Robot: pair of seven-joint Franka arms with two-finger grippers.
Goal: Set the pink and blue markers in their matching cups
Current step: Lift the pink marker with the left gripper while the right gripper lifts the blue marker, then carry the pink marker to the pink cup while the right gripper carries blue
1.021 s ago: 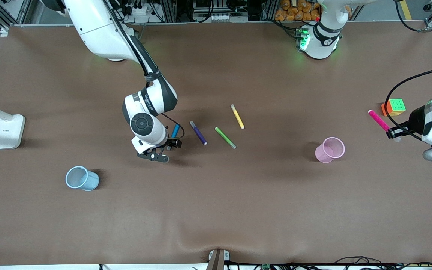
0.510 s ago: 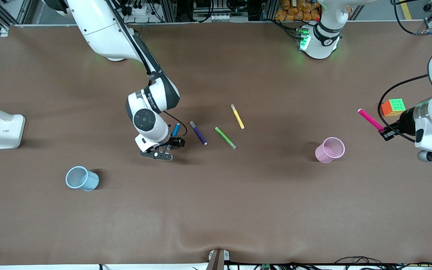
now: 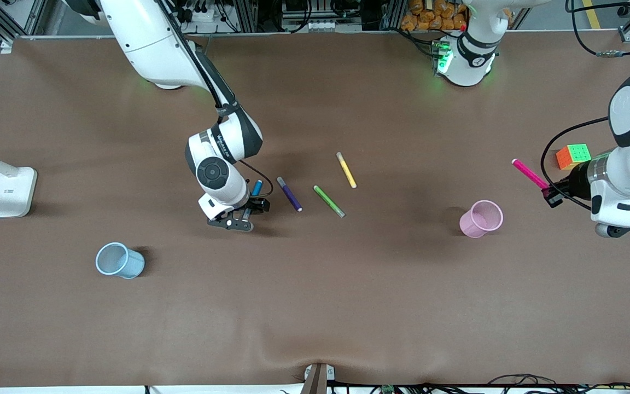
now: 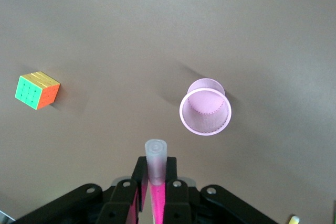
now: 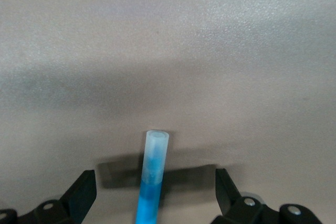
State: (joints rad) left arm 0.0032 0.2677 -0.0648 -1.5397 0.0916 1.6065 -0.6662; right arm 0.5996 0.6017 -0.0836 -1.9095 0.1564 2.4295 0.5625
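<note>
The left tool (image 3: 551,195) is clamped on the pink marker (image 3: 530,174), up in the air at about 3 o'clock from the pink cup (image 3: 481,218); held slanted near one end, the marker could pivot and strike the rim. The right tool (image 3: 237,218) stands spread wide around the blue marker (image 5: 151,177) lying on the surface (image 3: 348,306), about 2 o'clock from the blue cup (image 3: 120,260), and closing off-centre could roll the marker away.

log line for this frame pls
left gripper: shut on pink marker, airborne near pink cup | right gripper: open, straddling blue marker | blue cup: empty

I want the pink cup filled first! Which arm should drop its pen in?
The left arm. Its left gripper is shut on the slim magenta-pink marker, up in the air beside the pale pink plastic cup. The right gripper sits open around the blue marker.
</note>
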